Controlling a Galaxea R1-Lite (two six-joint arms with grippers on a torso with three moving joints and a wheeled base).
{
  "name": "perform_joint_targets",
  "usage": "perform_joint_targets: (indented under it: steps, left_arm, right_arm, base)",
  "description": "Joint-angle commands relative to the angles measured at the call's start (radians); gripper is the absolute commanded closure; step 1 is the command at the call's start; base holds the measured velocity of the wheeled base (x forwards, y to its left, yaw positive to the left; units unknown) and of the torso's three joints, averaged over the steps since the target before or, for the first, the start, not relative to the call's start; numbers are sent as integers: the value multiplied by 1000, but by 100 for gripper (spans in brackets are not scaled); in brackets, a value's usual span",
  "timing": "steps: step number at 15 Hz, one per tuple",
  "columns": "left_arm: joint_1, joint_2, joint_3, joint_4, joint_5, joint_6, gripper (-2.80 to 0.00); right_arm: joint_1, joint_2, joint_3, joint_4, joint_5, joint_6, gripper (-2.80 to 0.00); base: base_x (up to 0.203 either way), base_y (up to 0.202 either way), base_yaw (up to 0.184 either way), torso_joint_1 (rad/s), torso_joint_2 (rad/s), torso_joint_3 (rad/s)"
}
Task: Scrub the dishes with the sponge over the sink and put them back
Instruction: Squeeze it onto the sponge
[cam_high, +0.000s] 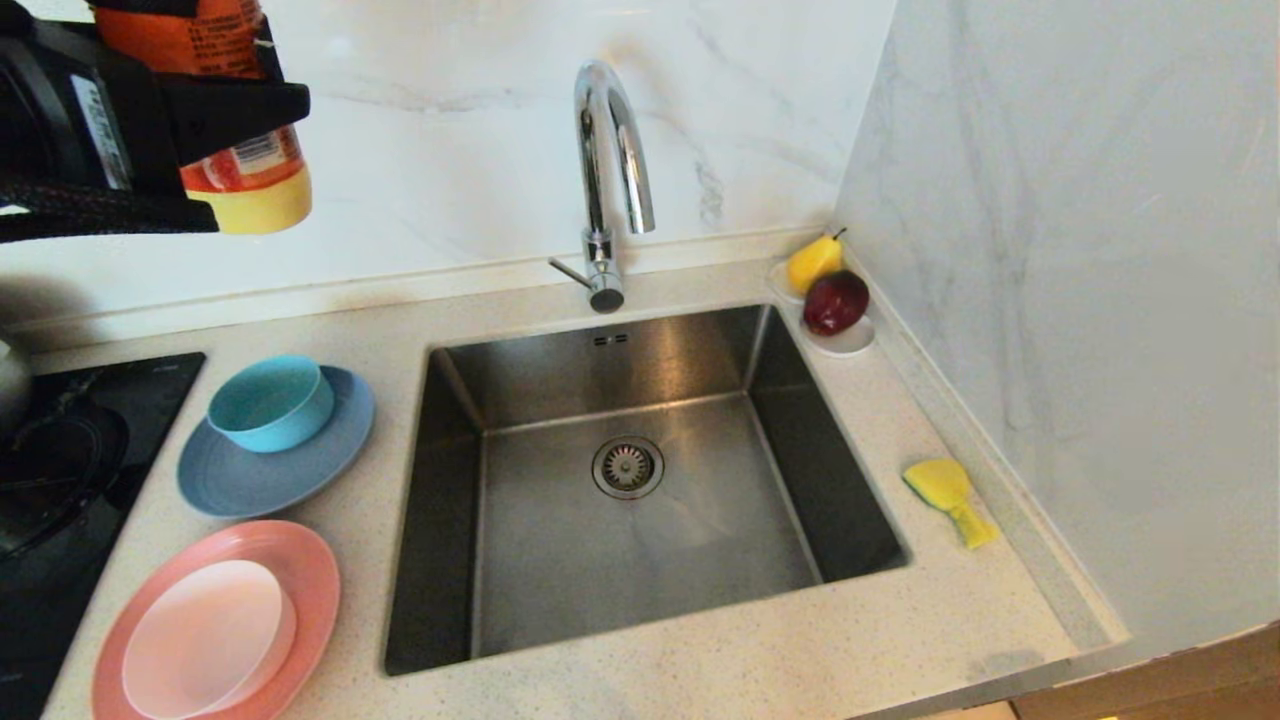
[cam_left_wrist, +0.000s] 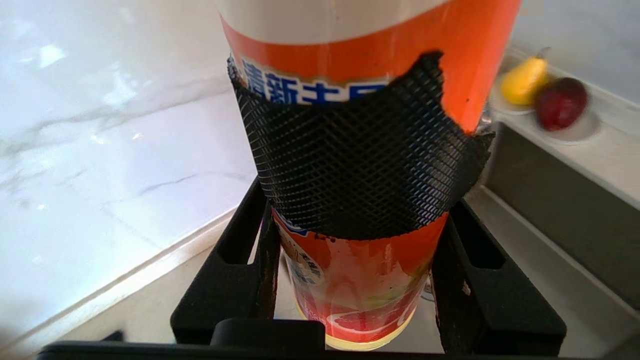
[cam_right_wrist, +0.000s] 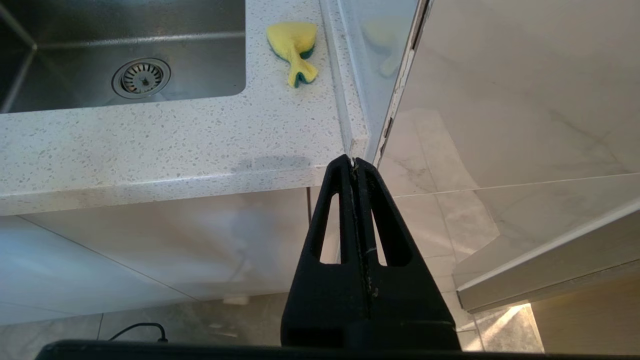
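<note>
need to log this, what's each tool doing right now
left tool: closed on an orange detergent bottle, raised at the back left.
right tool: shut, empty, raised just past the counter's front edge.

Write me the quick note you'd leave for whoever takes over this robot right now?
Left tool: clamped on an orange detergent bottle, held above the counter, left of the tap.
Right tool: shut, empty, parked higher than the counter, just past its front edge.
Sponge: on the counter right of the sink.
Teal bowl sits on the grey-blue plate; pale bowl on the salmon plate, all left of the sink.
Done: no scrubbing visible. Left: scrub every dish, return them.
</note>
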Motion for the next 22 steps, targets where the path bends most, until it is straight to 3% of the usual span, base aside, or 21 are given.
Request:
perform_joint_targets:
  steps: [1,4,6,9,14,22]
  left_arm:
    - [-46,53,-75,36,13,21,0]
    - [-119,113,-153,41,36,86,0]
    - [-183,147,-187,38,99,141,0]
    - [-269,200,-214,30,142,210,0]
    - [-462,281,-218,25,289,247,0]
    - [-592,429,-237,-37,386,254,0]
  right_arm:
    - [0,-1,0,0,0,0,0]
    - [0,-2,0,0,0,0,0]
    - [1,-1,0,0,0,0,0]
    - [2,-2,0,0,0,0,0]
    - [0,-2,0,0,0,0,0]
    - [0,-1,0,0,0,0,0]
  base:
    - [0,0,0,0,0,0]
    - [0,0,0,0,0,0]
    - [0,0,0,0,0,0]
    - [0,0,0,0,0,0]
    - [0,0,0,0,0,0]
    - [0,0,0,0,0,0]
